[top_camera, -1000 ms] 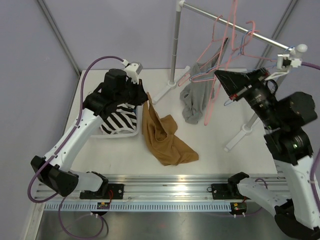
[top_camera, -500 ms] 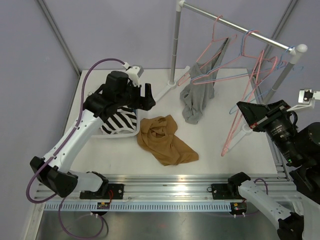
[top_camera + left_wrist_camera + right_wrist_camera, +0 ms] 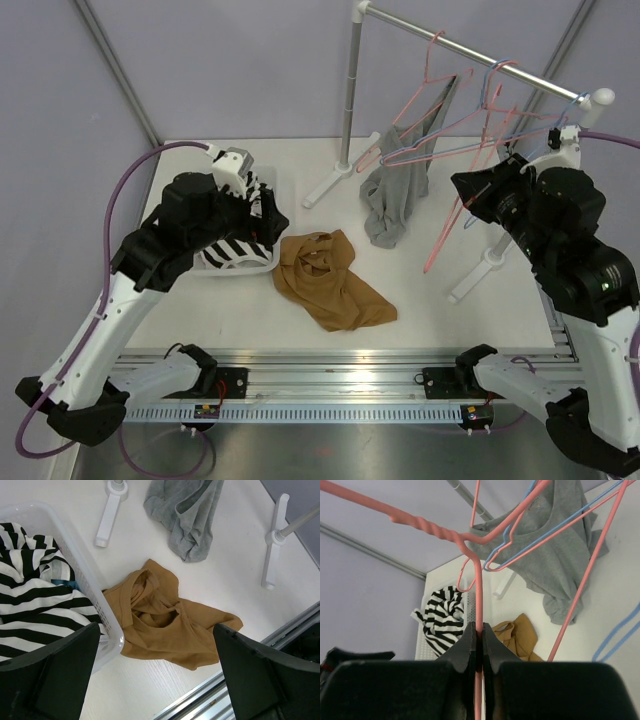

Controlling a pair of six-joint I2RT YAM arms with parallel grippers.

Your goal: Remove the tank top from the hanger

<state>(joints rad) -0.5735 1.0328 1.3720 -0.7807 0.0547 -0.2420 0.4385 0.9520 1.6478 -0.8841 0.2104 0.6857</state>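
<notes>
1. Ochre-brown fabric tank top [image 3: 330, 283] lies crumpled on the white table [image 3: 430, 320], touching the white plastic basket [image 3: 240, 267], as it did half a second ago.
2. Right gripper [image 3: 478, 630], clamped tight on the pink wire hanger [image 3: 479, 600], has moved lower.
3. Left gripper [image 3: 155, 630], spread wide and empty, has pulled back above the basket.

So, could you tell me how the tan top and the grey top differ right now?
Colour: the tan top is ochre brown, the grey top pale grey. Pose: the tan top lies crumpled on the table beside the basket; the grey top hangs below the rail, its lower end bunched on the table. State: the tan top is off any hanger; the grey top seems still hung. Both are plain, unpatterned.
</notes>
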